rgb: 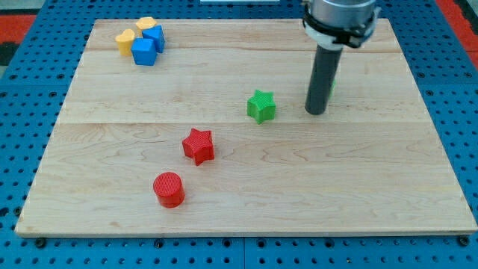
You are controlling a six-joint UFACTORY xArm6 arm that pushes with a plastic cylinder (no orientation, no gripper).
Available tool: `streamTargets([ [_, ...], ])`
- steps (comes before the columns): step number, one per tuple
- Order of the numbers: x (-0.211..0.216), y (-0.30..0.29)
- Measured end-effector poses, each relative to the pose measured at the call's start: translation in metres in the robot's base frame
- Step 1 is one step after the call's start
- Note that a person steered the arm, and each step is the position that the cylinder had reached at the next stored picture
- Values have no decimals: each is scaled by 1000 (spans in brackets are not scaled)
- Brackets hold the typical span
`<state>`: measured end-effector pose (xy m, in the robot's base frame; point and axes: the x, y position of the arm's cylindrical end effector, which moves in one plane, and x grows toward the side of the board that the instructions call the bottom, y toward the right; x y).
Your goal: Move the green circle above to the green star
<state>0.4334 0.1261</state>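
Camera view: my tip (316, 112) is being rested on the tabletop (239, 194), at 3 o'clock from the green star (261, 105). The green circle (332, 87) is being almost hidden behind the rod, at 1 o'clock. No jaws exist on this tool.

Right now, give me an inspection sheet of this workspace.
Surface: wooden board lying on a blue pegboard.
Job's things: green star mid-board; green circle shows only as a sliver behind the rod, to the star's right.
Clutter: red star and red circle toward the view's bottom; blue blocks and yellow blocks clustered at top left.
Grippers: none; my tip is right of the green star, apart from it.
Cables: nothing seen.
Surroundings: red floor at the top corners.
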Motion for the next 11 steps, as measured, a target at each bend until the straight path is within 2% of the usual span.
streamTargets([
  [1, -21, 41],
  [2, -75, 41],
  [3, -36, 44],
  [4, -35, 21],
  [5, -82, -23],
  [6, -98, -17],
  [7, -118, 20],
  [8, -86, 10],
  [9, -3, 20],
  [10, 25, -58],
  [11, 28, -111],
])
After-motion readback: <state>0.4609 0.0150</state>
